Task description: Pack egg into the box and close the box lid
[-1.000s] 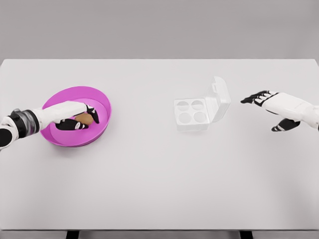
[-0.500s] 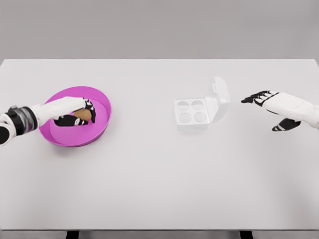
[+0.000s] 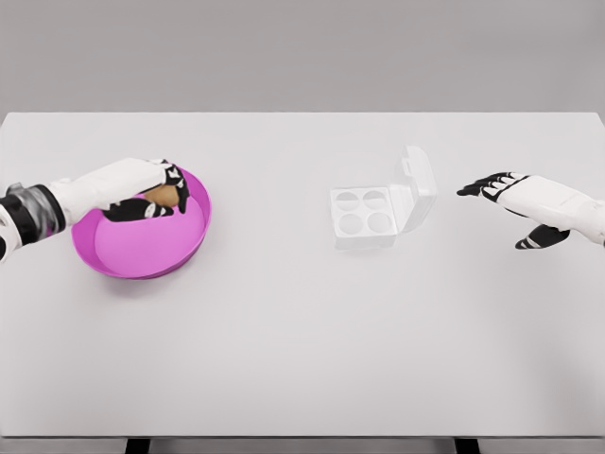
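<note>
Left hand (image 3: 142,194) clamped on the egg (image 3: 163,196), above the pink bowl (image 3: 142,248) at frame left. Pickup looks done; next, carry it right to the open box (image 3: 364,218). Right hand (image 3: 515,194) waits, fingers spread.

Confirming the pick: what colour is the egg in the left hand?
Brown egg, held over the magenta bowl; head view.

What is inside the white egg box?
Nothing yet. The egg box shows four empty cups, lid open. The egg is in the left hand, over the pink bowl.
</note>
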`<state>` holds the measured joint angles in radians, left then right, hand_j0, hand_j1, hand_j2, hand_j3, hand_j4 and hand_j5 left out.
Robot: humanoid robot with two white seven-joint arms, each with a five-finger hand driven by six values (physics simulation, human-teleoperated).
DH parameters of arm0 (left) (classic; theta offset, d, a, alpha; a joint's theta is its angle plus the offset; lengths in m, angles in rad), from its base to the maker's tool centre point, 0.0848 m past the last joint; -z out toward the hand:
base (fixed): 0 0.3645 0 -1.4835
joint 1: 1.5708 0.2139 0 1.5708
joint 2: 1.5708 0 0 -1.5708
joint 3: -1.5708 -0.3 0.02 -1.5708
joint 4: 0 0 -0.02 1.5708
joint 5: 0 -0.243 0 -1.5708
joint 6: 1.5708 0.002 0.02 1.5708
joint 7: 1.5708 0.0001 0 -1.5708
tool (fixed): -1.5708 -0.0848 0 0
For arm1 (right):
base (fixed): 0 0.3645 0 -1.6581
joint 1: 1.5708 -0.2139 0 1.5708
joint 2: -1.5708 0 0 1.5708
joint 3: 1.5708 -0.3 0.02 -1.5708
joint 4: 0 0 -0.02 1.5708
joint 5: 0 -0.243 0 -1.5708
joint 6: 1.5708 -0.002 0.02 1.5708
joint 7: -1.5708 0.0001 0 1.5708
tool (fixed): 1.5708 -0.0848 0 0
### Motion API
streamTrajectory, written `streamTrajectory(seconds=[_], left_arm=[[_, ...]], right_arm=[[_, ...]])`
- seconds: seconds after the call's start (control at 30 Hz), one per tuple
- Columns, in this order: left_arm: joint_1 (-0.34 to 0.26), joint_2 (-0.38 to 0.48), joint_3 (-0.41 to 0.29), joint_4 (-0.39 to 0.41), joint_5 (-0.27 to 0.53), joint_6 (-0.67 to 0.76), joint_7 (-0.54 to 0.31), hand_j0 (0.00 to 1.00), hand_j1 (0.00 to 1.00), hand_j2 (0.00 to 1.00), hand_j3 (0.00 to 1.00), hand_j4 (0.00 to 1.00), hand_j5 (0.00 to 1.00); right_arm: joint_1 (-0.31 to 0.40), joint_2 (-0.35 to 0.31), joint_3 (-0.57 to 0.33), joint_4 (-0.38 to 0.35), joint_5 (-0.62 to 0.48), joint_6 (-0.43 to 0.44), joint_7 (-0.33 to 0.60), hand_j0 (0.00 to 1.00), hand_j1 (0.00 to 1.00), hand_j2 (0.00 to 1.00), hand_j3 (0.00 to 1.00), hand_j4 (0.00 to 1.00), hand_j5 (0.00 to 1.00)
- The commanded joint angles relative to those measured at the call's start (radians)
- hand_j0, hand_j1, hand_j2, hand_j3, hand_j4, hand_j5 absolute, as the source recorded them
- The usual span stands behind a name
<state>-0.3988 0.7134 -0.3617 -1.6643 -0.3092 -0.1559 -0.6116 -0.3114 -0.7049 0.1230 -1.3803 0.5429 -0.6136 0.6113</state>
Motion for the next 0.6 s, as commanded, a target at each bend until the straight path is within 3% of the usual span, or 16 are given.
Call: streamTrajectory(seconds=[0.0,0.57], left_arm=[[-0.002,-0.002,0.003,-0.026,0.002,-0.001,0.001,0.33,0.33,0.33,0.33,0.33,0.33],[-0.031,-0.210,-0.022,-0.048,-0.011,-0.028,0.001,0.33,0.33,0.33,0.33,0.33,0.33]], right_arm=[[0.000,0.001,0.000,0.000,-0.006,0.003,0.000,1.00,1.00,1.00,1.00,1.00,1.00],[0.000,-0.002,0.000,0.001,-0.008,0.003,0.000,1.00,1.00,1.00,1.00,1.00,1.00]])
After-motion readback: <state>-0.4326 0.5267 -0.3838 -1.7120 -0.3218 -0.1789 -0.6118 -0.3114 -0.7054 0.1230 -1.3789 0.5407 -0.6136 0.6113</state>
